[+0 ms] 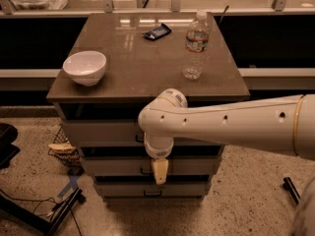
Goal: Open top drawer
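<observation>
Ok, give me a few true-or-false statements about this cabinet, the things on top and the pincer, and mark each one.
1. The bowl sits on the left side of the cabinet top. True.
2. The water bottle lies on its side. False: it stands upright, on the right side.
3. The pincer hangs in front of the drawers, pointing down. True.
4. The pincer rests on the cabinet top beside the bowl. False: it is lower than the top drawer, in front of the middle drawer.
5. A small dark packet lies towards the back of the cabinet top. True.
</observation>
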{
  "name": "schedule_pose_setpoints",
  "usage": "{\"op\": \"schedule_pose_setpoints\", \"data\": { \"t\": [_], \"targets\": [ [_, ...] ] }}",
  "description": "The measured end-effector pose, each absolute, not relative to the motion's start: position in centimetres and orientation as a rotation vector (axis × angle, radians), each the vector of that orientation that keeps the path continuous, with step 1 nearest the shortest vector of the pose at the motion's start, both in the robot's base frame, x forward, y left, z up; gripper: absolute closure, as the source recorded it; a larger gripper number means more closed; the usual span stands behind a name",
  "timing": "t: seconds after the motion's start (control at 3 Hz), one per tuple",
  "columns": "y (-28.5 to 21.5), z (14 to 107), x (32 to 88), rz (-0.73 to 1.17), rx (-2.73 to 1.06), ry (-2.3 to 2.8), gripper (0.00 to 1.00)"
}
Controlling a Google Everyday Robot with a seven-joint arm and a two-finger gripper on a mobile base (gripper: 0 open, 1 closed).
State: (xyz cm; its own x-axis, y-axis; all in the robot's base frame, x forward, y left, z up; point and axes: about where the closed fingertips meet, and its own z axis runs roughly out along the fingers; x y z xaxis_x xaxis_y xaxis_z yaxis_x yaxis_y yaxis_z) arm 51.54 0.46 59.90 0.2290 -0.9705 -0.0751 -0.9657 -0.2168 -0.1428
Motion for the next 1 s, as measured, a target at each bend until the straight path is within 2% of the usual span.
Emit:
{"op": "schedule_pose_setpoints", "data": {
  "t": [1.0],
  "targets": [
    [0.38, 59.74, 51.42, -0.045, -2.337, 1.859, 0.83]
  ]
}}
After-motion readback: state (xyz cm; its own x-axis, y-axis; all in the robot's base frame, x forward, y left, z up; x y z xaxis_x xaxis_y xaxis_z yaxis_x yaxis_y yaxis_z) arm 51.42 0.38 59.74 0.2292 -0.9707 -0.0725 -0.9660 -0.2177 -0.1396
